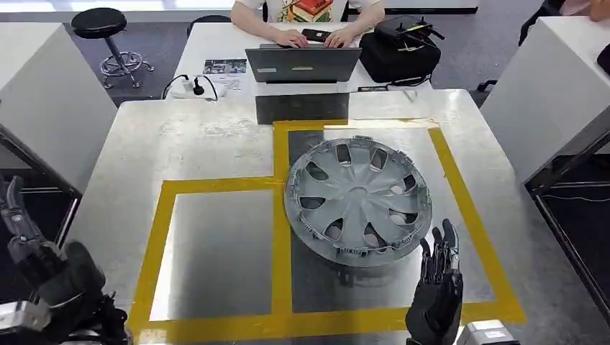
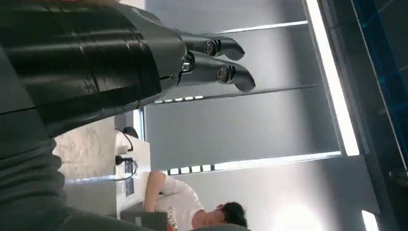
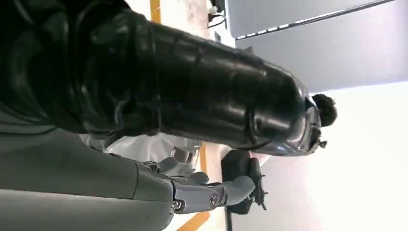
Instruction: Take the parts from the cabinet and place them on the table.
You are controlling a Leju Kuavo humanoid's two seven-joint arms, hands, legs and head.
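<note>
On the steel table (image 1: 180,144), your grey plastic hubcap (image 1: 357,199) lies placed at centre; right hand (image 1: 437,291), five o'clock, fingers apart, empty; left hand (image 1: 43,277) seemingly likewise. Next: withdraw.

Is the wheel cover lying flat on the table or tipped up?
Tipped. The wheel cover rests on the table inside the yellow tape, its near edge raised with a shadow underneath. Neither hand touches it.
</note>
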